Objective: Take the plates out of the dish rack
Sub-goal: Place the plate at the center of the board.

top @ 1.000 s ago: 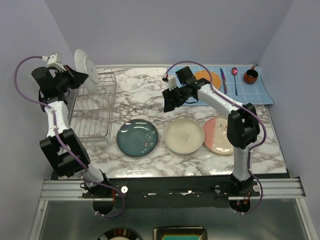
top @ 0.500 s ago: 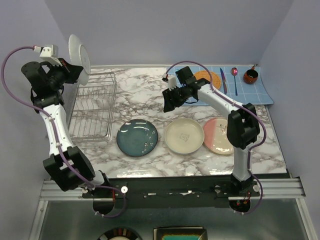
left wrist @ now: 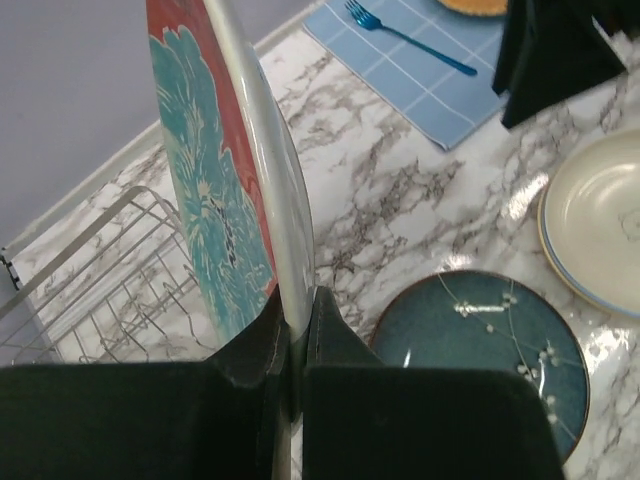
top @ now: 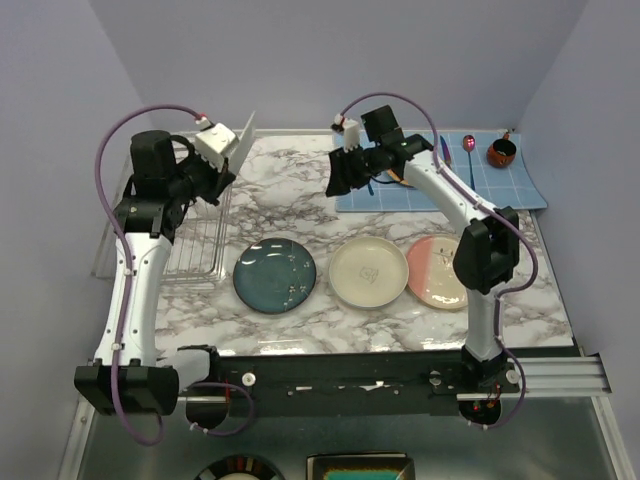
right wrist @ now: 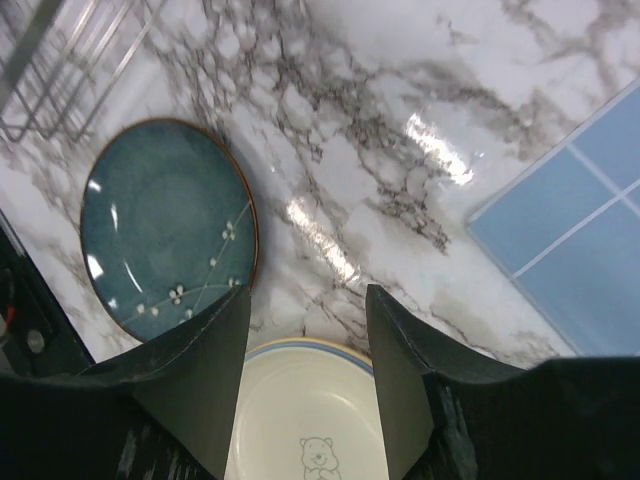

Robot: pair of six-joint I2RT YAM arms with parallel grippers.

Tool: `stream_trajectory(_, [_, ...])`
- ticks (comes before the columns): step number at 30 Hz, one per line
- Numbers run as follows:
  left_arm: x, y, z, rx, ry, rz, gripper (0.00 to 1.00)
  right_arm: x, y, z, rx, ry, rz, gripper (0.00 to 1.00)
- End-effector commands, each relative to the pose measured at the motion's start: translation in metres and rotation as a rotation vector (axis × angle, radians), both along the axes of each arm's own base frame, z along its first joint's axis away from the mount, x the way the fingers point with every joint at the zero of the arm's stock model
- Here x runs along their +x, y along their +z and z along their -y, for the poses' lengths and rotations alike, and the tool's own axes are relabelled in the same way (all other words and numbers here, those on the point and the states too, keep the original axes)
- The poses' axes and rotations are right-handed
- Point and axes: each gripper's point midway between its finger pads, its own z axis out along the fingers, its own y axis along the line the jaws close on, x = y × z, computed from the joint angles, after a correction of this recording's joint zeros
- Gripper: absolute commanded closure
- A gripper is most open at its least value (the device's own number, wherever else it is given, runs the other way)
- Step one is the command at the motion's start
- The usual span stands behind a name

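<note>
Bright, even light — white glare on the marble table [right wrist: 330, 130], soft shadows.

From my station I see a blue grid mat [top: 510, 190] at the far right of the marble table [top: 290, 185], carrying a pink-bowled spoon [top: 469, 143], a brown cup [top: 501, 153] and a blue fork [left wrist: 410, 38].

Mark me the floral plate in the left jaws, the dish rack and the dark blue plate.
floral plate [left wrist: 210, 200], left wrist view, painted face.
dish rack [top: 200, 250], top view, wire floor.
dark blue plate [top: 275, 275], top view, centre.
</note>
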Motion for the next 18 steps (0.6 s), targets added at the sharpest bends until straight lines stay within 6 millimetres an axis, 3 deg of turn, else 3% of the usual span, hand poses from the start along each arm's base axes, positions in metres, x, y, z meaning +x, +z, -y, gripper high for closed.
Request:
stream_trajectory(1, [-0.018,0.037,-0.005,0.302,0.027,0.215,1.00,0.025,0.030,0.016,0.138,-0.081,-0.115,0.41])
stream_trajectory(2, [-0.023,0.035,-0.002,0.327,0.033,0.211,1.00,0.030,0.042,0.021,0.188,-0.081,-0.131,0.41])
stream_trajectory(5, [-0.032,0.027,0.011,0.396,0.000,0.206,1.00,0.038,0.051,0.032,0.258,-0.110,-0.178,0.41])
stream_trajectory(8, [-0.038,0.017,0.012,0.481,0.010,0.202,1.00,0.045,0.060,0.046,0.290,-0.132,-0.176,0.41])
stream_trajectory(9, [-0.041,0.014,0.022,0.502,-0.016,0.206,1.00,0.046,0.064,0.049,0.307,-0.133,-0.181,0.41])
stream_trajectory(11, [-0.044,0.003,0.021,0.563,0.007,0.183,1.00,0.048,0.075,0.057,0.365,-0.132,-0.210,0.41])
stream_trajectory(12, [-0.047,-0.001,0.031,0.583,-0.021,0.186,1.00,0.047,0.080,0.057,0.387,-0.122,-0.223,0.40])
stream_trajectory(18, [-0.055,-0.024,0.045,0.705,-0.005,0.176,1.00,0.026,0.100,0.050,0.513,-0.031,-0.329,0.39])
